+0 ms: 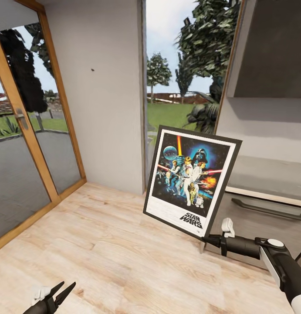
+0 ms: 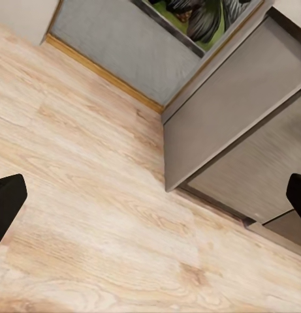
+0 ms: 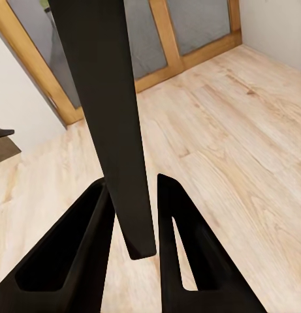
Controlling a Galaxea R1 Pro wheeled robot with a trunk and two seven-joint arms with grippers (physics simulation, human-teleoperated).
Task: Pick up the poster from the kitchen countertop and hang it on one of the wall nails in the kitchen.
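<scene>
The poster [image 1: 189, 179] is held upright and tilted in mid-air, black-framed with "STAR WARS" at its foot. My right gripper [image 1: 210, 238] is shut on its lower right corner. In the right wrist view the poster's dark edge [image 3: 111, 117] runs between the two black fingers [image 3: 183, 254]. A wall nail [image 1: 93, 69] shows as a tiny dark speck on the pale-grey wall, up and left of the poster. My left gripper [image 1: 63, 292] hangs low at the lower left, open and empty, its fingertips [image 2: 6, 208] at the edges of the left wrist view. The kitchen countertop is in view at the right.
A wood-framed glass door [image 1: 24, 144] stands at the left, and a tall window [image 1: 180, 78] is behind the poster. Grey cabinets [image 1: 272, 144] with a dark handle [image 1: 268, 209] fill the right side. Light wooden floor [image 1: 102, 248] spreads below.
</scene>
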